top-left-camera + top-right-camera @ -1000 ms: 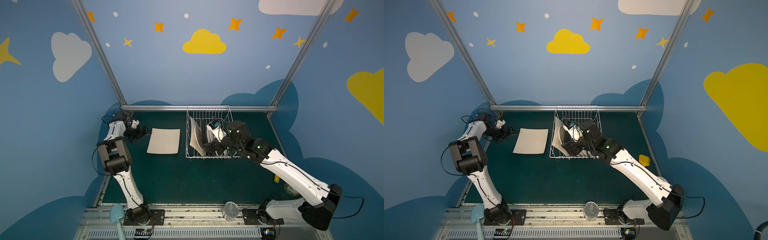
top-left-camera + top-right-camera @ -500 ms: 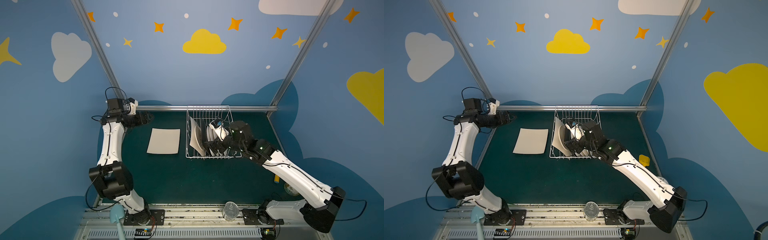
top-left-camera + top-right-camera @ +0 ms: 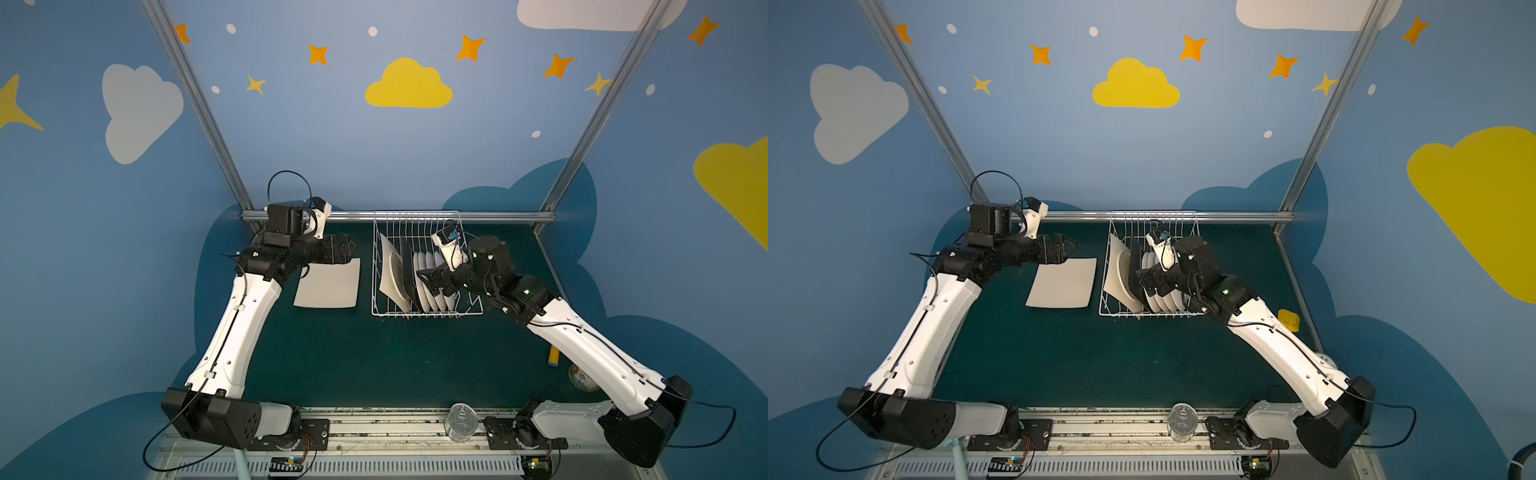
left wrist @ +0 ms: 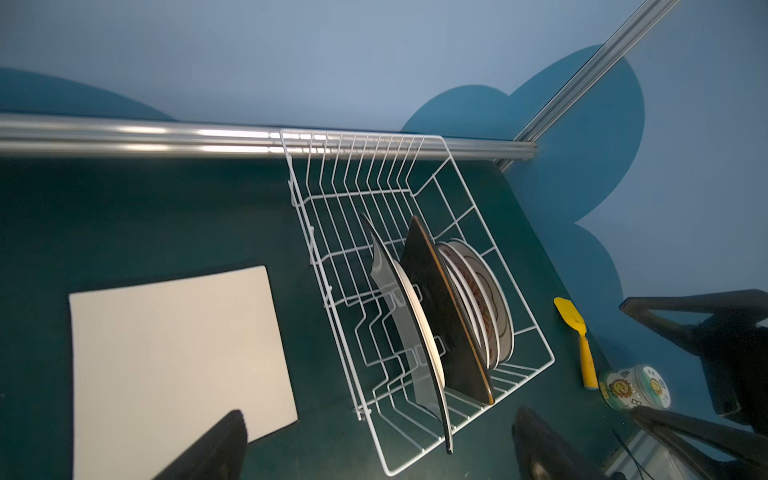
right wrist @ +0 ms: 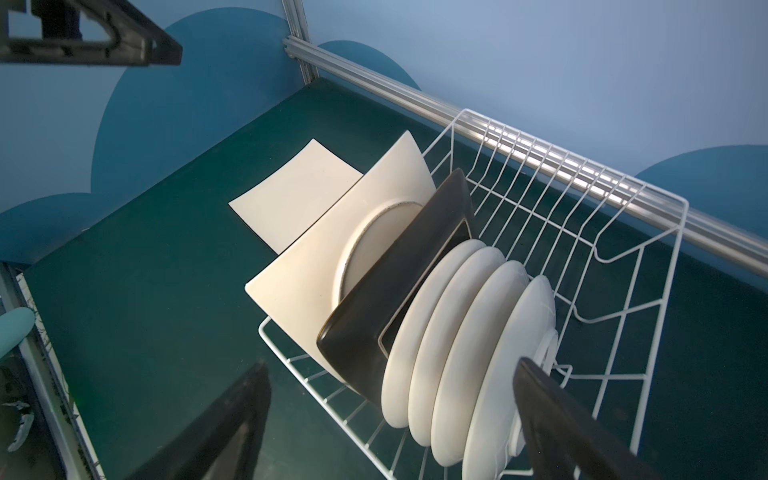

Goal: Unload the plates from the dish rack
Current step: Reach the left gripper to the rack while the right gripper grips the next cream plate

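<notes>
My right tool [image 3: 426, 281] hung open over the round plates [image 5: 457, 332] in the dish rack [image 5: 573, 156]. My left tool [image 3: 351, 249] was open and empty. The plates looked rigid, slick and breakable, so I judged the upper rim the best hold.

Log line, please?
unloaded: flat cream square plate; dish rack: upright cream square plate, black square plate, five round plates; left gripper: open; right gripper: open above dish rack

High above the near edge in both top views, looking down across the whole dark green table [image 3: 374, 353] toward the back wall [image 3: 415, 158]. Near from each wrist, opposite sides, sharing white wire dish rack [image 4: 489, 232] and flat cream square plate [image 5: 291, 195].
</notes>
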